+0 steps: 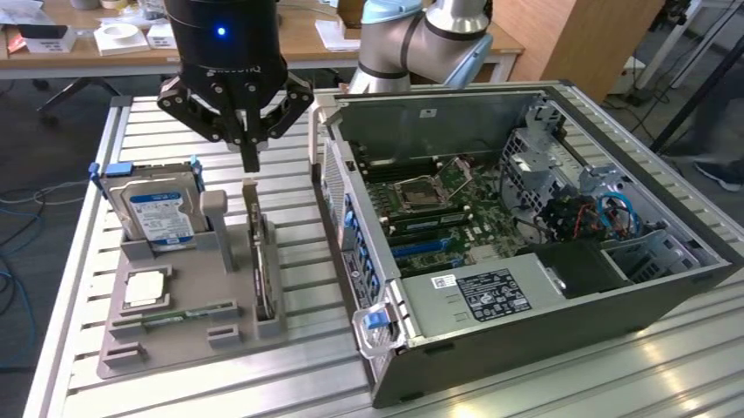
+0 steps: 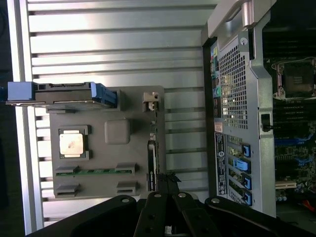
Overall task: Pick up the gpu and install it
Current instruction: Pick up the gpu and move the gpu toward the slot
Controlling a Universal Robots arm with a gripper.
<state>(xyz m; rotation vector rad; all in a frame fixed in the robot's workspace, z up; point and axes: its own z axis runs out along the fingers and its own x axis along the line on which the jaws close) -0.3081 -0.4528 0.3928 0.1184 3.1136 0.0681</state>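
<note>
The gpu [image 1: 263, 261] stands on its long edge in a slot of the grey holder [image 1: 174, 344], near the open computer case [image 1: 546, 287]. It is a thin dark card with a pale bracket end at the far side. My gripper [image 1: 249, 164] hangs well above the card, fingers pressed together and shut on nothing. In the wrist view the gpu [image 2: 152, 160] shows edge-on as a narrow dark strip, with the gripper [image 2: 168, 178] over its near end. The motherboard [image 1: 448, 209] lies exposed inside the case.
The grey holder [image 2: 114, 111] also carries a silver hard drive [image 1: 159, 212] with a blue-white label, a square processor [image 1: 146, 287] and a narrow green memory stick [image 1: 186, 313]. All rests on a slatted aluminium table [image 1: 291, 383]. A desk with boxes stands behind.
</note>
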